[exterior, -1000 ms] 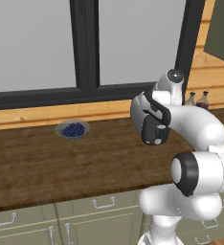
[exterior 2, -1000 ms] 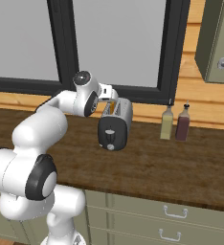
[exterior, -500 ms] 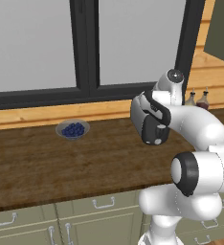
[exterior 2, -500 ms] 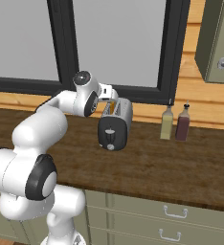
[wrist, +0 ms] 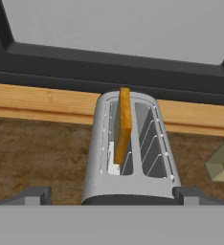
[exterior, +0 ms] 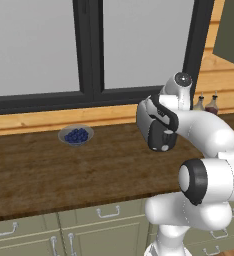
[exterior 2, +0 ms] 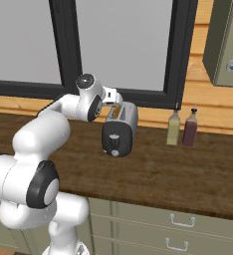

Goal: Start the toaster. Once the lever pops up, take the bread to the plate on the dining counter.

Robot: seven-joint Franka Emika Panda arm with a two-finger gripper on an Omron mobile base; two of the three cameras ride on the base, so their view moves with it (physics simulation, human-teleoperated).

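Nothing moved since earlier frame: gripper [wrist: 112, 195], fingers fully spread and empty, hovers over toaster [wrist: 129, 153]; bread [wrist: 122, 125] at 12 o'clock may jam if pinched off-centre.

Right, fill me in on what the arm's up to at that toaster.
The arm has its tool open and empty, poised right over the toaster on the wooden worktop by the window. A slice of bread stands upright in one slot, sticking out above the top. Nothing is gripped. A bowl of blueberries sits off to the side, and two bottles stand beside the toaster.
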